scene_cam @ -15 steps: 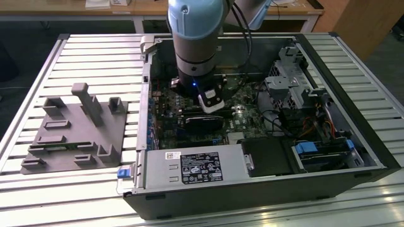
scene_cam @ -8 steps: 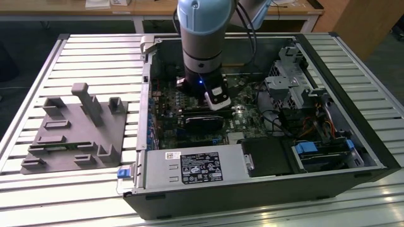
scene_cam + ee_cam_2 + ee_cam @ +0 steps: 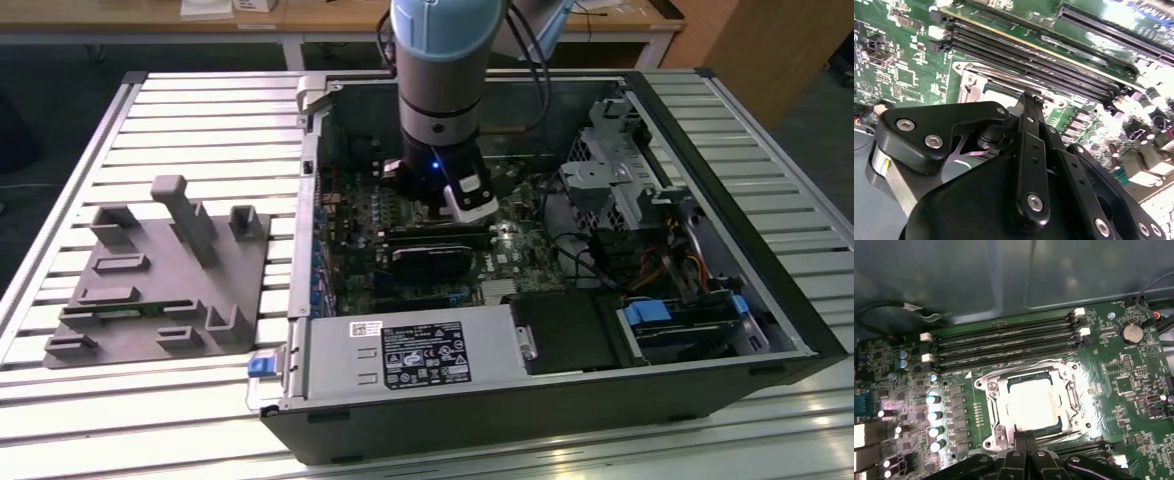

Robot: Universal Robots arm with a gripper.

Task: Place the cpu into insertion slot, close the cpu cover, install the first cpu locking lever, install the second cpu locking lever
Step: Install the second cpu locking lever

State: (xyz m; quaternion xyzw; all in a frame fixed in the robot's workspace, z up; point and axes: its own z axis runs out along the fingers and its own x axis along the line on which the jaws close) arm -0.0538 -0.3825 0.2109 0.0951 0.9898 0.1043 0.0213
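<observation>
In the exterior view, the arm stands straight down into the open computer case (image 3: pixel 561 330) on the slatted tabletop (image 3: pixel 200 110). Its hand (image 3: pixel 470 205) hangs low over the green motherboard (image 3: pixel 354 240), near the middle of the case. A grey fixture block (image 3: pixel 160 280) lies at 9 o'clock from the case.

In the second wrist view, the hand (image 3: pixel 1026 97) has its fingers pressed together with nothing between them. Their tips point at the insertion slot (image 3: pixel 999 85), just below the memory slots (image 3: pixel 1044 65).

In the first wrist view, the cpu (image 3: pixel 1032 402) already sits flat in the insertion slot (image 3: pixel 1026 407), with the cpu cover (image 3: pixel 1004 390) framing it. The closed fingertips (image 3: pixel 1025 437) are at 6 o'clock from the slot's edge. I judge the chip light, stiff and fragile; take it only by its edges.
</observation>
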